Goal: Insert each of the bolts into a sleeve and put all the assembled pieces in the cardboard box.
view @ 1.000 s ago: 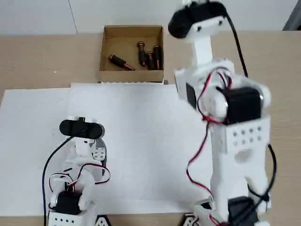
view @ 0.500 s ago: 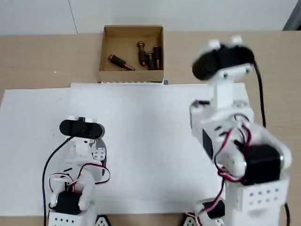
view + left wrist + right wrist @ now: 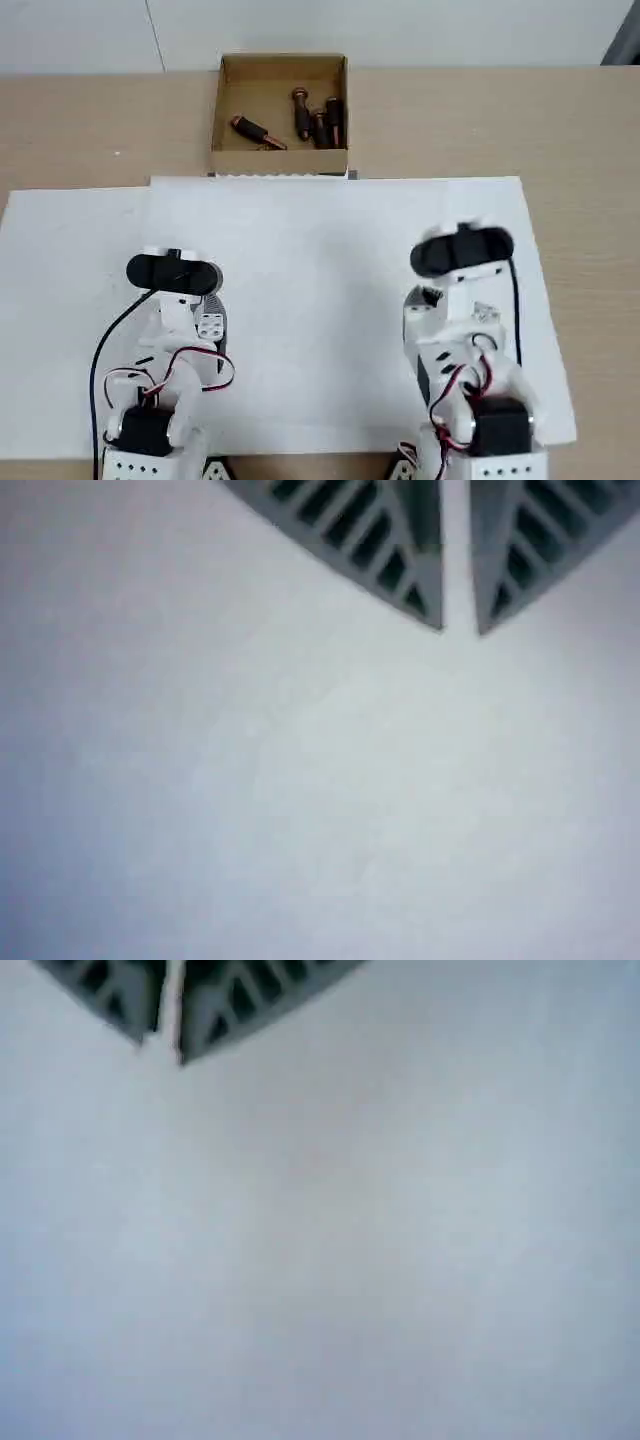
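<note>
The cardboard box stands at the back of the table, left of centre. Inside it lie several copper-coloured bolts in dark sleeves, one at its left and a cluster at its right. My left arm is folded low at the front left, and my right arm is folded at the front right. The left gripper points down at bare white paper, shut and holding nothing. The right gripper is likewise shut over the paper with nothing in it.
A large white paper sheet covers the table's middle and front. Bare wooden tabletop surrounds the box and runs along the right side.
My right arm has drawn back from beside the box and folded down to the front right. The left arm has stayed where it was.
</note>
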You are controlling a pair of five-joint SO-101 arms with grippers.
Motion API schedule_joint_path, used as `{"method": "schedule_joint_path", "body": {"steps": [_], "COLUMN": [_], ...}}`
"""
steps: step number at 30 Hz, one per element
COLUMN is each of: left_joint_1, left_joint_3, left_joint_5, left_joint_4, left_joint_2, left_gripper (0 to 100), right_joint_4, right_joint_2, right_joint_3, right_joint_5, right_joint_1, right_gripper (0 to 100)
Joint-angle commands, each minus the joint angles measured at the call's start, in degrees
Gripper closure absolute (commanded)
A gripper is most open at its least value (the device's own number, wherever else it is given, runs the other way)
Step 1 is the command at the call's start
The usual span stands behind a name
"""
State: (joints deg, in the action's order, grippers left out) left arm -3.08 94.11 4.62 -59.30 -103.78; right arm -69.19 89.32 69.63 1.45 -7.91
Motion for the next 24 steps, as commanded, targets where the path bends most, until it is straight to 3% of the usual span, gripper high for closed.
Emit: {"method": "schedule_joint_path", "body": {"steps": [1,6,13,24], "left_joint_1": [0.3,0.3,0.3,0.3], "left_joint_3": [-0.2,-0.2,-0.2,-0.2], "left_joint_5": [-0.3,-0.3,-0.3,-0.3], "left_joint_4": [0.4,0.4,0.4,0.4], "left_joint_2": [-0.4,-0.4,-0.4,-0.4], "left_gripper": [99,99,99,99], "right_joint_4": [1.5,1.6,6.6,9.4], "right_joint_2": [6.9,15.0,14.5,14.6], "right_joint_3": [5.7,14.7,22.1,24.5], "right_joint_5": [0.2,-2.7,-2.5,-2.3], "right_joint_1": [0.2,0.9,7.3,7.3], "right_gripper": [99.6,99.6,99.6,99.5]}}
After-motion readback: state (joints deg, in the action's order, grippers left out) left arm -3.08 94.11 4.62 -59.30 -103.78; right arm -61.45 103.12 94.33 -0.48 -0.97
